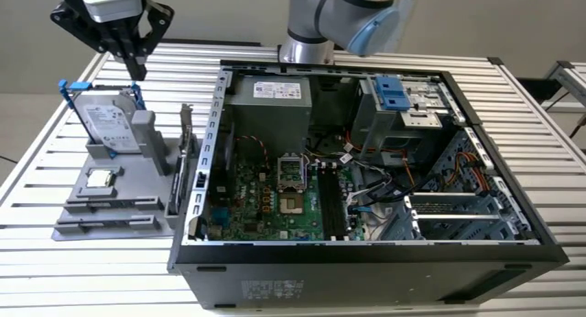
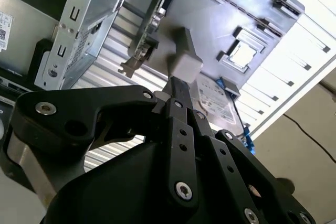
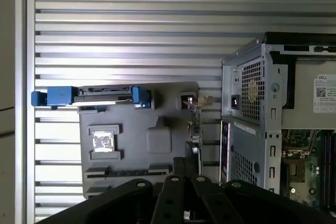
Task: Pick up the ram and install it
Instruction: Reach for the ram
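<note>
Fingers (image 2: pixel 178 103) of the gripper (image 1: pixel 137 71) are pressed shut, and nothing is held between them; the gripper is seen hanging above the silver drive (image 1: pixel 110 125), which is stood up in a blue frame at the back of the grey tray (image 1: pixel 137 188); the ram (image 1: pixel 110 204) is seen as a thin dark strip in a long slot of that tray, near the little square chip (image 1: pixel 99 180); the open computer case (image 1: pixel 366 159) is set just beside the tray, on the exterior view's right; all is laid on a ribbed metal table (image 1: pixel 92 276).
</note>
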